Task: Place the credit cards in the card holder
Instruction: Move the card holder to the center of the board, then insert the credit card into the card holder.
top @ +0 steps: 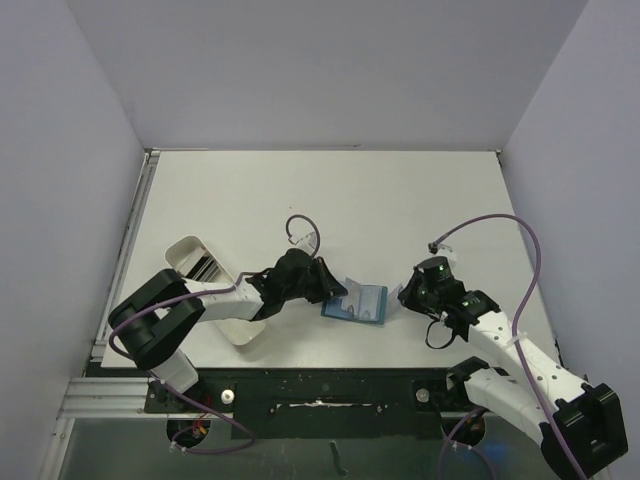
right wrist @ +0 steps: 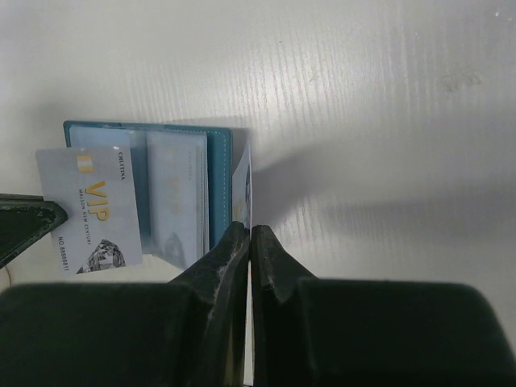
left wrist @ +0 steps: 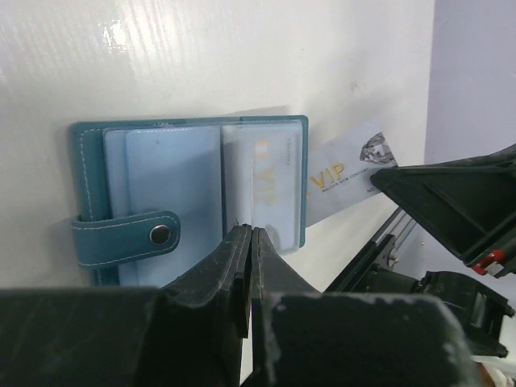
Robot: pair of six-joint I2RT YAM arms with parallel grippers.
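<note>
The teal card holder [top: 366,303] lies open on the table between my two grippers, its strap with the snap stud [left wrist: 160,235] folded over the left page. My left gripper [left wrist: 251,230] is shut on a pale VIP credit card [right wrist: 89,211], whose far end lies over the holder's right page. My right gripper [right wrist: 251,228] is shut on a second pale card [left wrist: 347,172], held at the holder's right edge [right wrist: 218,181]. Each gripper sees its own card edge-on. I cannot tell whether either card is inside a sleeve.
A long white oblong tray [top: 208,283] lies under the left arm, left of the holder. Grey walls stand round the white table [top: 330,190]. The table's near edge with the arm bases runs just below the holder.
</note>
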